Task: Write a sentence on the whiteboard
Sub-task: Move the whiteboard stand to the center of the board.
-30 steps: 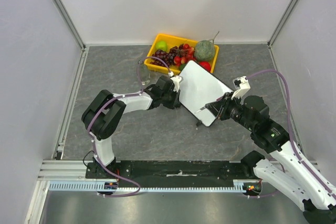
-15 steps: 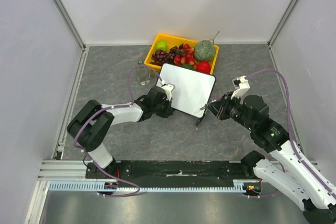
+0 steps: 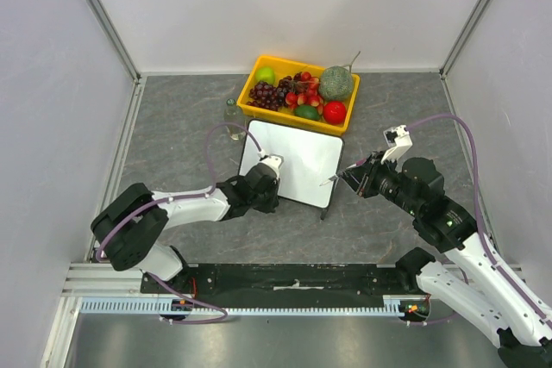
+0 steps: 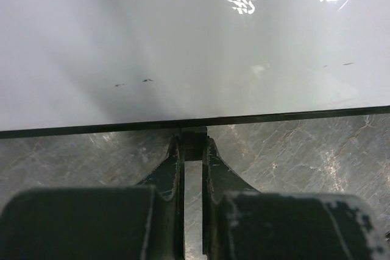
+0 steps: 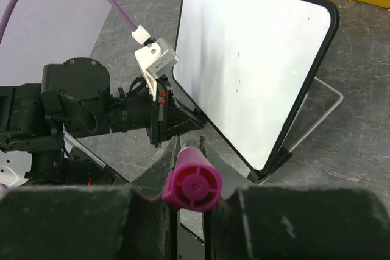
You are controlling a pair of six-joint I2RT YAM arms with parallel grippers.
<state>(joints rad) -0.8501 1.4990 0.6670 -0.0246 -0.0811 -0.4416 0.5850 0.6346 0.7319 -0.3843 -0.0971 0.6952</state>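
Left end effector [image 4: 193, 144] pinches the whiteboard [image 4: 183, 41] rim (near edge); right end effector [image 5: 189, 150] clamps a magenta marker [image 5: 191, 185].

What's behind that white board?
A wire stand props the whiteboard from behind; farther back sits a yellow tray of fruit. The board hides most of the stand and the table under it.

Overhead camera looks down; wrist cameras share the whiteboard [image 5: 250, 71] close-up.

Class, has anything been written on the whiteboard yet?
No, the whiteboard shows only a bare white face with a few tiny specks.
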